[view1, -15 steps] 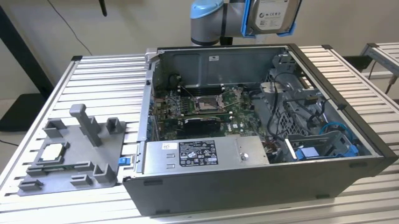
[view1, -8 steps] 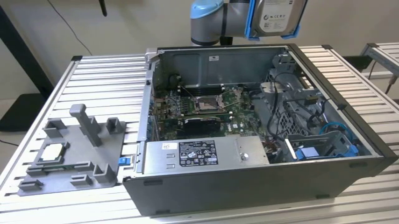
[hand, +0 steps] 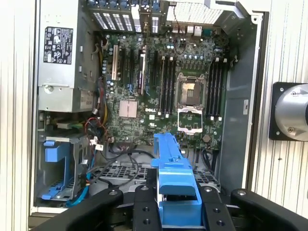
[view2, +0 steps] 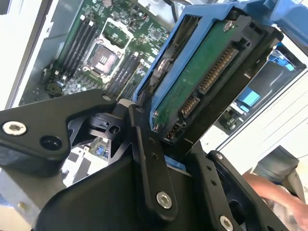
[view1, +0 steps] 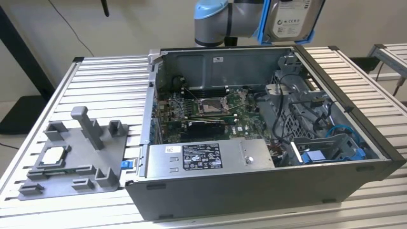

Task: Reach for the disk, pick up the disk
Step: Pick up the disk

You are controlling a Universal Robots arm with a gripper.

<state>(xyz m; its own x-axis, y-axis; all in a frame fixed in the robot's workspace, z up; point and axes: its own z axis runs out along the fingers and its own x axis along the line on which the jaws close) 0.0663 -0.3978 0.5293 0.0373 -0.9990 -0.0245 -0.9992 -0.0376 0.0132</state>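
Note:
The disk (view1: pixel 289 19) hangs high above the back edge of the open computer case, its white label facing the exterior view and its blue bracket around it. In the second wrist view my gripper (view2: pixel 173 144) is shut on the disk (view2: pixel 202 72), whose green circuit-board underside and connectors show between the black fingers (view2: pixel 144 159). In the first wrist view the blue bracket of the disk (hand: pixel 173 168) sticks out between the fingers of my gripper (hand: pixel 177 202), well above the case's interior.
The open computer case (view1: pixel 254 191) sits mid-table with its motherboard (view1: pixel 210 105), power supply (view1: pixel 203 156) and a blue drive bay (view1: pixel 330 152). A grey fixture (view1: pixel 76 152) holding a small square chip (view1: pixel 52 155) lies at the exterior view's left. A person's hand (view2: pixel 274 192) is nearby.

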